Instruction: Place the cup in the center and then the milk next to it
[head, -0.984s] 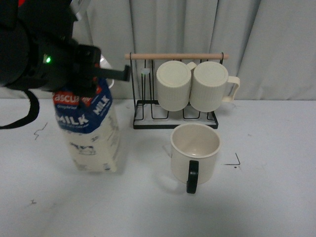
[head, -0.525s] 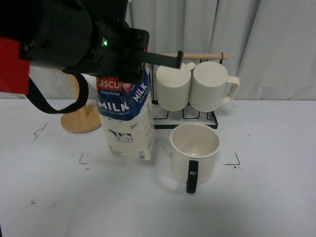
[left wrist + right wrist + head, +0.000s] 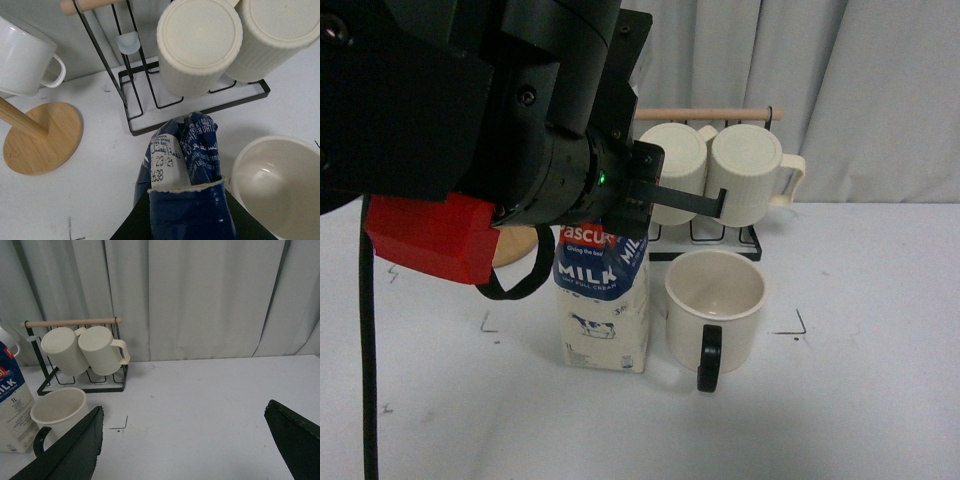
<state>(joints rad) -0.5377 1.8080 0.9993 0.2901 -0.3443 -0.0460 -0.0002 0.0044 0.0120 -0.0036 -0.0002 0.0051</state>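
The cup (image 3: 715, 310), wide and cream with a black loop handle facing me, stands inside the center (image 3: 520, 345), a pale grey patch with black corner marks. The milk (image 3: 602, 300), cream with a dark blue top, stands upright just left of the cup, its base at the tabletop. My left gripper (image 3: 605, 215) is shut on the carton's top; its wrist view shows the folded blue top (image 3: 182, 165) between the jaws and the cup's rim (image 3: 277, 187) beside it. My right gripper (image 3: 185, 450) is open and empty over bare table, right of the cup (image 3: 55, 412) and the milk (image 3: 12, 405).
A black wire rack (image 3: 705, 235) with a wooden bar holds two ribbed cream mugs (image 3: 715, 170) behind the cup. A small white mug (image 3: 25, 55) hangs on a wooden stand with a round base (image 3: 42, 137) at the back left.
My left arm has carried the milk rightward and down, from hanging at the left to standing beside the cup. The cup has not moved.
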